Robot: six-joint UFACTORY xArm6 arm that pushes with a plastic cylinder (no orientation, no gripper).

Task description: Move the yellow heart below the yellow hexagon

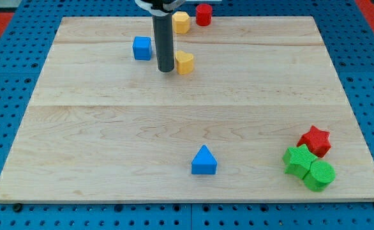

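Observation:
The yellow heart (185, 62) lies near the view's top centre on the wooden board. The yellow hexagon (181, 22) sits above it at the board's top edge. My rod comes down from the view's top, and my tip (165, 69) rests on the board just left of the yellow heart, touching or almost touching its left side. The rod hides part of the hexagon's left side.
A blue cube (142, 48) lies left of my tip. A red cylinder (203, 14) sits right of the hexagon. A blue triangle (203, 161) lies at the bottom centre. A red star (315, 140), a green star (298, 160) and a green cylinder (319, 174) cluster at the bottom right.

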